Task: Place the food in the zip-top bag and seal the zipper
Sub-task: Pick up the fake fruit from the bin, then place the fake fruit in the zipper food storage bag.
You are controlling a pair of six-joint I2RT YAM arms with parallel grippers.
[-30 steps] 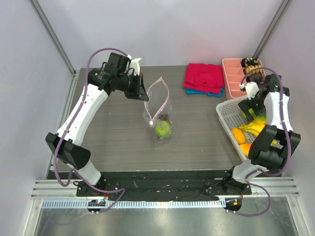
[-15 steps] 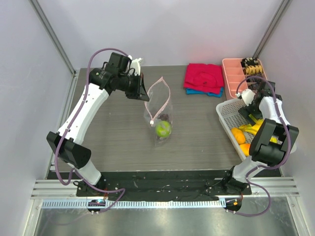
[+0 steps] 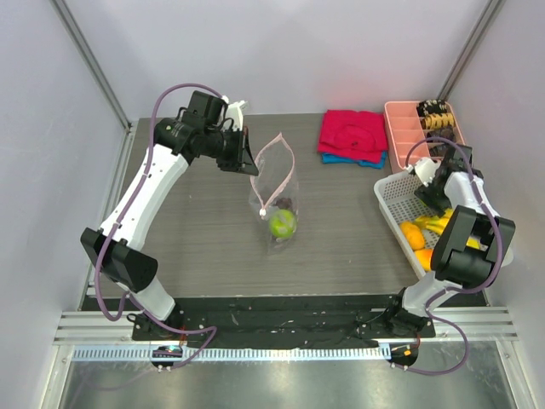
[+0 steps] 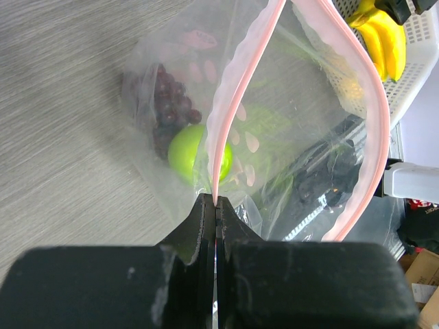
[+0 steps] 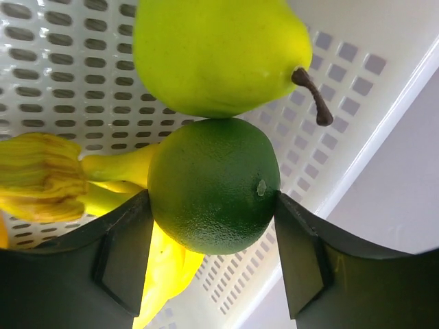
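The clear zip-top bag (image 3: 274, 209) hangs over the table's middle with its mouth open upward. My left gripper (image 3: 249, 162) is shut on one side of its pink zipper (image 3: 288, 158), which also shows in the left wrist view (image 4: 236, 89). A dark purple grape bunch (image 4: 168, 103) and a light green round fruit (image 4: 188, 154) lie inside the bag. My right gripper (image 3: 433, 192) is down in the white mesh basket (image 3: 390, 203). Its fingers (image 5: 123, 257) press both sides of a dark green round fruit (image 5: 214, 184). A yellow-green pear (image 5: 216, 55) and yellow bananas (image 5: 103, 181) lie against that fruit.
Oranges (image 3: 412, 235) and bananas (image 3: 436, 221) lie in the basket at the right edge. A red cloth on a blue one (image 3: 352, 135) lies at the back. A pink compartment tray (image 3: 402, 128) with dark items stands at the back right.
My right arm has folded down and its gripper has dropped lower into the basket. My left gripper and the bag have held still.
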